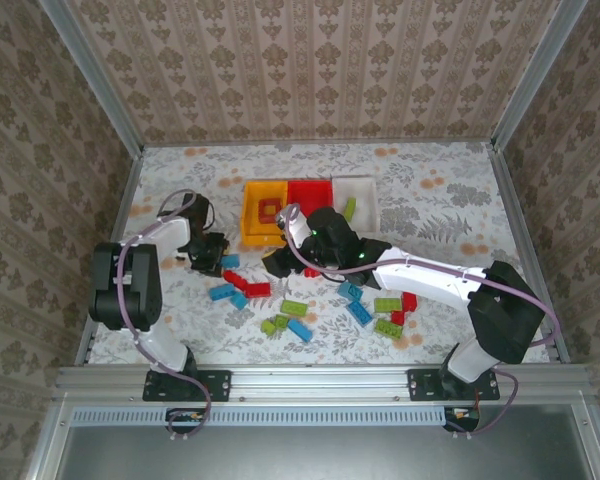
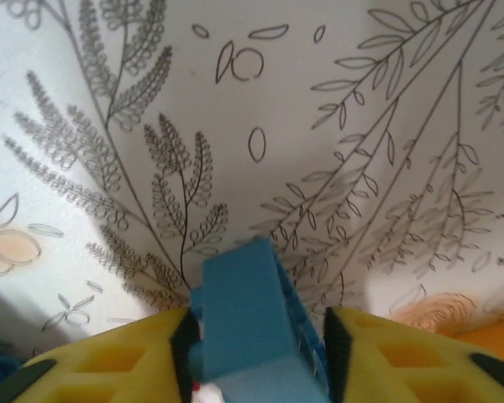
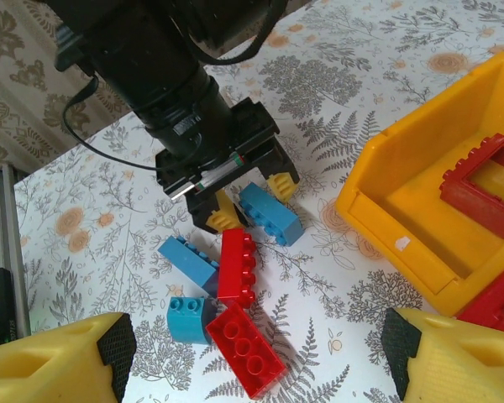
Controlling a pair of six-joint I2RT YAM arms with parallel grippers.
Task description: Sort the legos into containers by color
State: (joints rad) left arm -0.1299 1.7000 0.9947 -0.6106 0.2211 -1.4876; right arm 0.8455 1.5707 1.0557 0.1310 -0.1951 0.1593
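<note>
Yellow fingers (image 2: 109, 369) of the left gripper (image 2: 256, 357) fill the bottom of the left wrist view. They are closing on a blue brick (image 2: 252, 323), to grip it across its narrow width. The long axis of the brick runs forward, away from the camera, over the patterned table (image 2: 336, 109). In the right wrist view this brick sits low between the jaws, a little right of the frame's centre. I cannot tell whether it touches the table or is just lifted.

The right gripper (image 3: 256, 369) is spread wide with nothing between the jaws. It hangs above a small group of loose red bricks (image 3: 237, 267) and blue bricks (image 3: 189, 260), which lie just below the left gripper in that view.

In the top view the three bins stand in one row, up and to the right of the left gripper. The yellow bin (image 1: 248, 222) is nearest to it, then the red bin (image 1: 310, 186), and the white bin (image 1: 372, 192) is farthest. A red frame (image 1: 268, 208) lies in the yellow bin and a green brick (image 1: 349, 208) in the white one, so I judge that blue belongs in the red bin.

The coming move is probably to grip the brick and carry it up and to the right, past the yellow bin. The left arm is already at the brick, and the right arm stands close beside this path.
</note>
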